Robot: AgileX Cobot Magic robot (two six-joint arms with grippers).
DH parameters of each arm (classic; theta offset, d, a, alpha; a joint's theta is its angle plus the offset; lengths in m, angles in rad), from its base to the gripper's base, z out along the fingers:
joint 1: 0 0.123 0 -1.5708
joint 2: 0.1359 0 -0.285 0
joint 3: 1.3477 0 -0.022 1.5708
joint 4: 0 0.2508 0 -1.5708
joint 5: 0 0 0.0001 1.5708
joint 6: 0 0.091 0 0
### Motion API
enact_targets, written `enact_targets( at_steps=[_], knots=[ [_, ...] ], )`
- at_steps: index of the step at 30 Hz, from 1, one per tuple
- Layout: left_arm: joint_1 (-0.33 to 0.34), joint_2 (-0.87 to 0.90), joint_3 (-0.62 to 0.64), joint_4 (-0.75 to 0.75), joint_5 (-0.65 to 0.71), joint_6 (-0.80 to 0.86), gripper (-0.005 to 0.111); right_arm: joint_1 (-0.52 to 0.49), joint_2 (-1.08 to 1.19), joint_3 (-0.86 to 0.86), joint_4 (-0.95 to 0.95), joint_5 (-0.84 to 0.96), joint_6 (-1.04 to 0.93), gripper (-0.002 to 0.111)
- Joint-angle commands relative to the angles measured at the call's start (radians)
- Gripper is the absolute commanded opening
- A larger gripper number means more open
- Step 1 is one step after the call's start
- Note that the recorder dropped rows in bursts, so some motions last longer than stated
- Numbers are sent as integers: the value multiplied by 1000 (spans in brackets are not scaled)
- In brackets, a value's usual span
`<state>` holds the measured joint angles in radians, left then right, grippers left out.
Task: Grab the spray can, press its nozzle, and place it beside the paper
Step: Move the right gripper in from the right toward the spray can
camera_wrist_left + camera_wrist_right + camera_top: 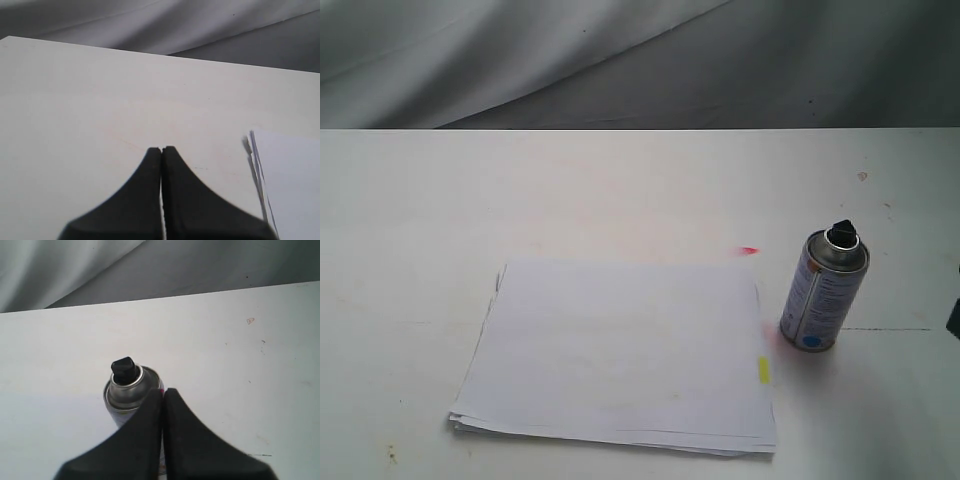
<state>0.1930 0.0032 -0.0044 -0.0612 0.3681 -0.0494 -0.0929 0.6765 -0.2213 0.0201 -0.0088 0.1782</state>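
Observation:
The silver spray can (823, 291) stands upright on the white table, black nozzle on top and a blue dot near its base, just right of the paper (620, 350). The paper is a thin white stack with a small yellow tab (763, 370) on its right edge. In the right wrist view my right gripper (163, 391) is shut and empty, its tips in front of the can (125, 390), which stands free. My left gripper (162, 149) is shut with nothing in it, over bare table beside the paper's edge (290, 180).
A small red mark (749, 250) lies on the table behind the can. Grey cloth (620, 60) hangs behind the table's far edge. A dark part of the right arm (954, 318) shows at the exterior view's right border.

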Motion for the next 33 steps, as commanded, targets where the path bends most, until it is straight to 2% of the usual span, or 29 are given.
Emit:
enact_targets(
  at_steps=[1, 6, 18, 21, 28, 33],
  knots=[
    [-6, -3, 4, 1, -5, 1, 0, 4, 2, 101, -29, -143, 96, 0],
    [-6, -3, 4, 1, -5, 1, 0, 4, 2, 221, -29, -317, 94, 0],
    [-6, -3, 4, 1, -5, 1, 0, 4, 2, 221, -106, -461, 64, 0],
    [-6, -3, 4, 1, -5, 1, 0, 4, 2, 221, -106, -467, 64, 0],
    [-6, -3, 4, 1, -5, 1, 0, 4, 2, 221, -106, -354, -4, 0],
    [-6, -3, 4, 1, -5, 1, 0, 4, 2, 221, -120, -361, -18, 0]
  ],
)
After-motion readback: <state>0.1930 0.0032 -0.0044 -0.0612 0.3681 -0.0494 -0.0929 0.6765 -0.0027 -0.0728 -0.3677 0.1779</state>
